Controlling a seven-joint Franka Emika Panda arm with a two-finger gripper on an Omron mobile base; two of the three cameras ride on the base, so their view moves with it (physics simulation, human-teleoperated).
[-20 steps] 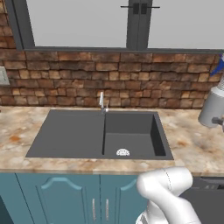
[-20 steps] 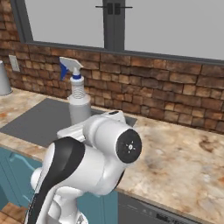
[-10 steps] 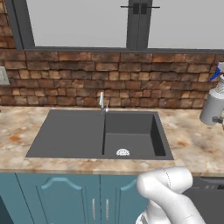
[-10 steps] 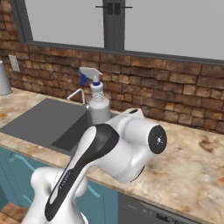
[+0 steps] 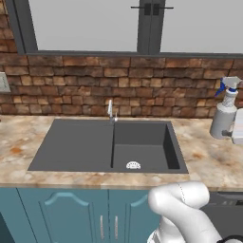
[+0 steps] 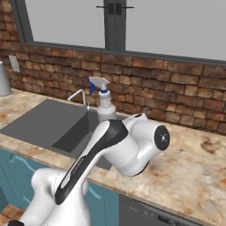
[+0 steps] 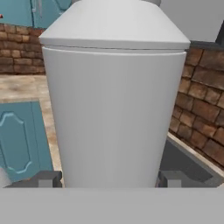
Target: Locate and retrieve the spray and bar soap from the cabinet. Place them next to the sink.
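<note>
Gripper (image 7: pixel 109 180) clamped on the spray (image 7: pixel 113 96), fingertips either side of the bottle body. Spray upright over the surface (image 5: pixel 209 161), right of the sink (image 5: pixel 109 147), near the brick wall (image 5: pixel 142 85). Blue nozzle on top, pointing toward the sink side.

sink (image 5: pixel 109 147) centre, faucet (image 5: pixel 110 110) at its 12 o'clock | spray (image 5: pixel 224 115) held upright above counter (image 5: pixel 209 161), 3 o'clock of sink | brick wall (image 5: pixel 95 85) behind
</note>
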